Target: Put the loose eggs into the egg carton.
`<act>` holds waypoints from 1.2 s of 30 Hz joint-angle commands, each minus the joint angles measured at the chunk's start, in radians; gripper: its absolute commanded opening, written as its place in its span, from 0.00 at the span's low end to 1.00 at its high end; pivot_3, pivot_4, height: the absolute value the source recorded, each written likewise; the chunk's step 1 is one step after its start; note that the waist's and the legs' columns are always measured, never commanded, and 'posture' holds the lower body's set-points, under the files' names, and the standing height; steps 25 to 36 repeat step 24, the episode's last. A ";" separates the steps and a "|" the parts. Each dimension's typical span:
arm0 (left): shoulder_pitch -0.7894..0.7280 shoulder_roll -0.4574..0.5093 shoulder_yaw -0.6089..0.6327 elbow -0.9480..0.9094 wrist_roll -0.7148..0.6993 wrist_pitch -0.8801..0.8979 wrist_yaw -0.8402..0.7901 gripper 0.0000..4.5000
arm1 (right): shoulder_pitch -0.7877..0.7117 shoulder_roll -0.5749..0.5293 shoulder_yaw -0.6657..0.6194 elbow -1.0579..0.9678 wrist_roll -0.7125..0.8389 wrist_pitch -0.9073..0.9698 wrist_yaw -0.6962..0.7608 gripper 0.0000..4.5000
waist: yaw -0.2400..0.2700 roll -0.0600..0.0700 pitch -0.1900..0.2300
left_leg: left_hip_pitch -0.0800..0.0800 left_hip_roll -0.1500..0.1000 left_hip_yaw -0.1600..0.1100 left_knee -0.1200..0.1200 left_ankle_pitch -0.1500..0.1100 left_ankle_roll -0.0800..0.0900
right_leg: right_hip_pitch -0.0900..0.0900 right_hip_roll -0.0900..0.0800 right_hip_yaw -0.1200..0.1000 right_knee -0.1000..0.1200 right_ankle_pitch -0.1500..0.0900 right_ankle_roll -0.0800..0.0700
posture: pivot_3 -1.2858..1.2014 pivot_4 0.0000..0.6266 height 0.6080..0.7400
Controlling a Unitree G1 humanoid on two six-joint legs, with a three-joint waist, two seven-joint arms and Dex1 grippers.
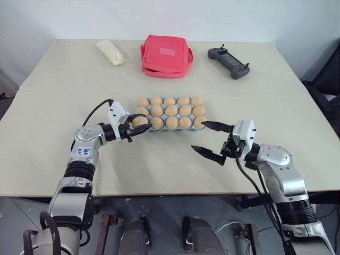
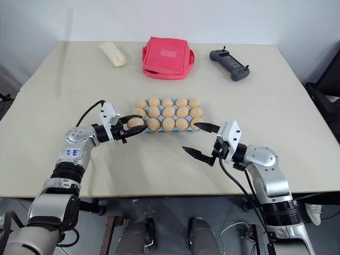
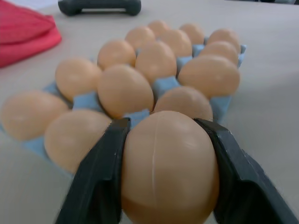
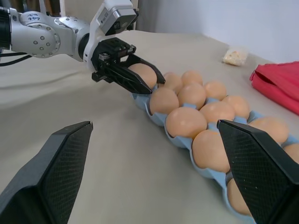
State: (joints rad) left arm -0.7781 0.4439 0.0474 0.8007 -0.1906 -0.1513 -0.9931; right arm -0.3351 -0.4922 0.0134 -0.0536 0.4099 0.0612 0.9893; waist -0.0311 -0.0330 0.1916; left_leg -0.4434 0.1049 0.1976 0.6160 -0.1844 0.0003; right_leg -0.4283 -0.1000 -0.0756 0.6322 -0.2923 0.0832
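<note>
The light blue egg carton (image 1: 165,130) lies mid-table, its cups filled with several tan-orange eggs (image 1: 171,111). My left gripper (image 1: 139,123) is level at the carton's near-left corner and shut on one egg (image 3: 170,168), a black finger (image 3: 100,172) pressed against each side of it. I cannot tell whether this egg rests in the corner cup or hangs just over it. By the carton's right end my right gripper (image 1: 199,136) stands open with nothing between its fingers (image 4: 60,172), pointing along the near row.
A red fabric bag (image 1: 166,55) sits at the back centre, a pale cream packet (image 1: 110,52) to its left and a black handheld controller (image 1: 228,61) to its right. Bare tabletop runs between the carton and the near table edge (image 1: 159,192).
</note>
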 commanded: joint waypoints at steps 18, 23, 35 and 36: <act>0.588 0.321 0.262 -0.692 -0.173 0.230 -0.021 0.74 | -0.042 -0.031 -0.032 0.033 0.012 0.011 0.029 1.00 | -0.023 0.000 0.000 | 0.003 0.004 -0.001 -0.002 -0.002 -0.003 | 0.000 0.000 0.000 0.000 0.000 -0.004 | 0.52 0.24 1.00; 0.685 0.316 0.297 -0.799 -0.174 0.256 0.031 0.74 | -0.069 -0.026 -0.034 0.088 0.007 0.007 0.043 1.00 | -0.024 0.000 0.000 | 0.003 0.005 0.001 -0.004 -0.002 -0.003 | 0.000 -0.003 0.002 -0.006 -0.002 -0.015 | 0.52 0.24 1.00; 0.695 0.312 0.299 -0.809 -0.169 0.256 0.044 0.74 | -0.074 -0.026 -0.033 0.099 0.004 0.004 0.045 1.00 | -0.024 0.000 0.000 | 0.003 0.005 0.002 -0.005 -0.002 -0.003 | -0.001 -0.003 0.003 -0.006 -0.001 -0.015 | 0.52 0.24 1.00; 0.695 0.312 0.299 -0.809 -0.169 0.256 0.044 0.74 | -0.074 -0.026 -0.033 0.099 0.004 0.004 0.045 1.00 | -0.024 0.000 0.000 | 0.003 0.005 0.002 -0.005 -0.002 -0.003 | -0.001 -0.003 0.003 -0.006 -0.001 -0.015 | 0.52 0.24 1.00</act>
